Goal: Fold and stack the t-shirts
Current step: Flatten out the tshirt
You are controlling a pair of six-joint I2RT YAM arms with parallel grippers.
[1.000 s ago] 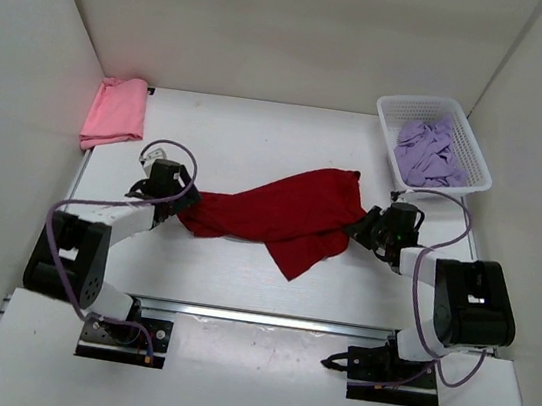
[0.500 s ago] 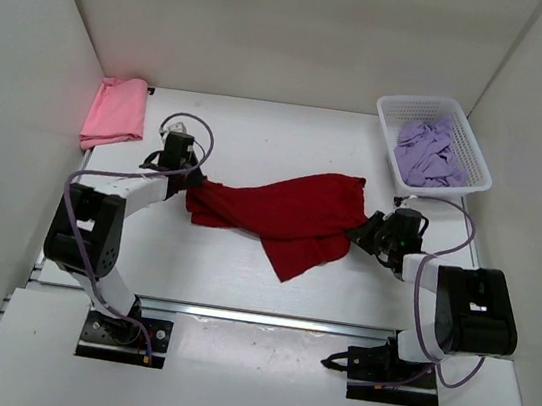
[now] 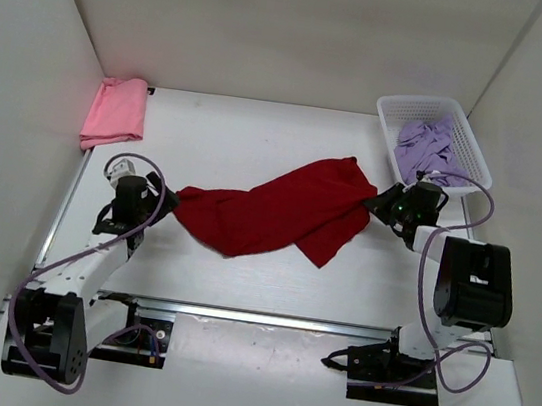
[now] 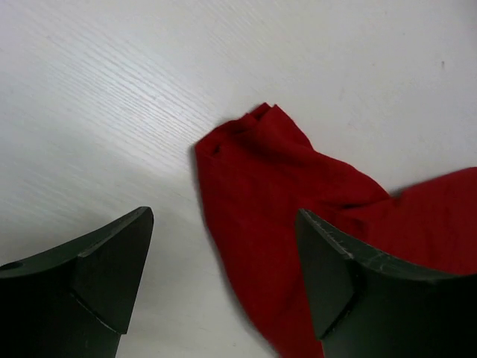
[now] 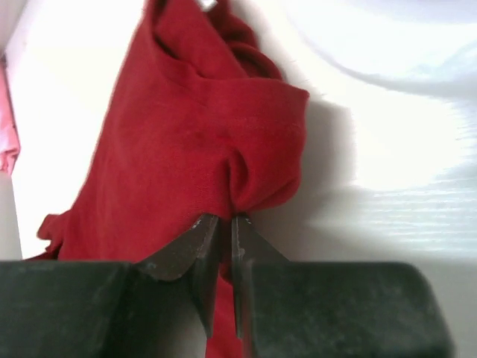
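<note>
The dark red t-shirt [image 3: 270,210] lies stretched slantwise across the middle of the table. My left gripper [image 3: 163,205] stands open at its left end, holding nothing. In the left wrist view that end of the dark red t-shirt [image 4: 268,179] lies on the table between and ahead of the fingers [image 4: 112,261], close to the right one. At the shirt's right corner my right gripper [image 3: 379,202] is shut on a pinch of the dark red t-shirt [image 5: 194,127]; the right gripper [image 5: 222,221] shows cloth bunched at its tips. The pink t-shirt [image 3: 115,111] lies folded at the far left. The lavender t-shirt [image 3: 428,150] lies crumpled in the basket.
A white mesh basket [image 3: 429,105] stands at the far right corner, just beyond my right gripper. White walls close the table on the left, far and right sides. A sliver of the pink t-shirt [image 5: 6,127] shows at the left edge of the right wrist view.
My left gripper shut on the shirt's left end, then opened and drew back towards the near left. The right gripper carried its corner farther away, towards the basket. The shirt lies more stretched.
</note>
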